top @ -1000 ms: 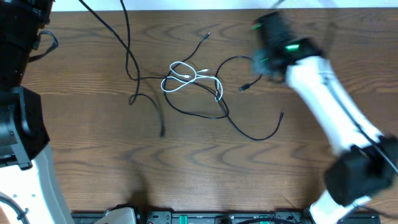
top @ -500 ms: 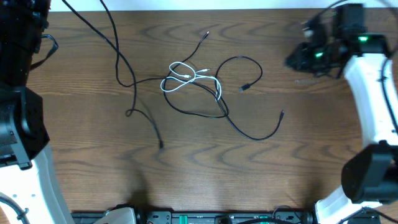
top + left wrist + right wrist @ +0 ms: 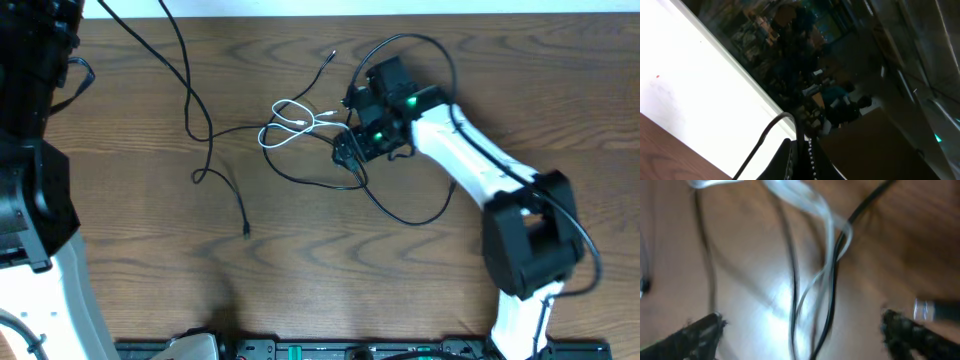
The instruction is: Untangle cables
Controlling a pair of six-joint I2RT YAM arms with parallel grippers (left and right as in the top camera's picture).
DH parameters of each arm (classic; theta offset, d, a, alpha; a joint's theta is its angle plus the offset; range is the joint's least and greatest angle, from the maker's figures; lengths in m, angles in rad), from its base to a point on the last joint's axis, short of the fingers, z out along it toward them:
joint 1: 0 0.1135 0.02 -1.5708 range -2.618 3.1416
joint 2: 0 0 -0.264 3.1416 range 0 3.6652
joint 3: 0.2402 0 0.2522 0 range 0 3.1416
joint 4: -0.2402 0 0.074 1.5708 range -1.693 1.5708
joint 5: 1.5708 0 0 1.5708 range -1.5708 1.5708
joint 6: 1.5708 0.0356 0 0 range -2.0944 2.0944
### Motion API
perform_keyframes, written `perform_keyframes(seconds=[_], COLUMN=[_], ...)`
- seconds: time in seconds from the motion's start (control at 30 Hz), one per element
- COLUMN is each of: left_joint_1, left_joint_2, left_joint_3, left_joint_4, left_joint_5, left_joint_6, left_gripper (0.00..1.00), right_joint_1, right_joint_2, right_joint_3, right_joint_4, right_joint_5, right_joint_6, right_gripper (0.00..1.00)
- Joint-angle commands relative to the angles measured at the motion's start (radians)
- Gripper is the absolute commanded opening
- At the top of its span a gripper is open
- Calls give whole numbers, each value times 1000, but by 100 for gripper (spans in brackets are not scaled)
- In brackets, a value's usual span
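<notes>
At the middle of the surface, right pincer [image 3: 345,150]: it is hanging released just above the tangle, jaws standing wide; in the wrist view its fingertips [image 3: 700,330] are flanking several strands at once.
Strands in the gap: the white cable [image 3: 827,225] and a second black cable [image 3: 832,300] are crossing and twisting round each other there.
White cable, overhead: it is lying looped at nine o'clock of the right pincer, well apart from any edge.
Second black cable, overhead: it is trailing off toward five o'clock [image 3: 400,215].
Long black cable [image 3: 190,90]: it is running toward eleven o'clock, its free plug lying at seven o'clock.
Left pincer [image 3: 797,155]: clenched, seemingly grasping the long black cable, which is arching into its tips.
Risk, double grab: closing here is likely catching white and black together, so pulling is tightening the knot.
Risk, drag: with the far end pinned, a hard tug is likely hauling the whole bundle across the surface [image 3: 560,80].
</notes>
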Motion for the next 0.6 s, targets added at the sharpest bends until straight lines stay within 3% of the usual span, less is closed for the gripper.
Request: perform_keyframes(seconds=[0.0, 0.17, 0.2, 0.37, 0.57], left_joint_1=[0, 0, 0, 0, 0], left_joint_2=[-5, -5, -5, -3, 2], left_joint_3=[11, 11, 11, 11, 11], left_joint_4=[3, 3, 3, 3, -9], left_joint_5=[-13, -13, -13, -13, -101], left_joint_6=[10, 10, 10, 26, 53], left_gripper=[7, 7, 7, 8, 7], right_joint_1=[24, 21, 19, 4, -57], right_joint_2=[112, 161, 160, 116, -31], right_joint_3=[-5, -5, -5, 4, 10], right_joint_4=[77, 134, 132, 88, -54], right_joint_5=[86, 73, 82, 141, 481], right_joint_6=[159, 231, 231, 244, 396], right_gripper=[82, 9, 1, 1, 1])
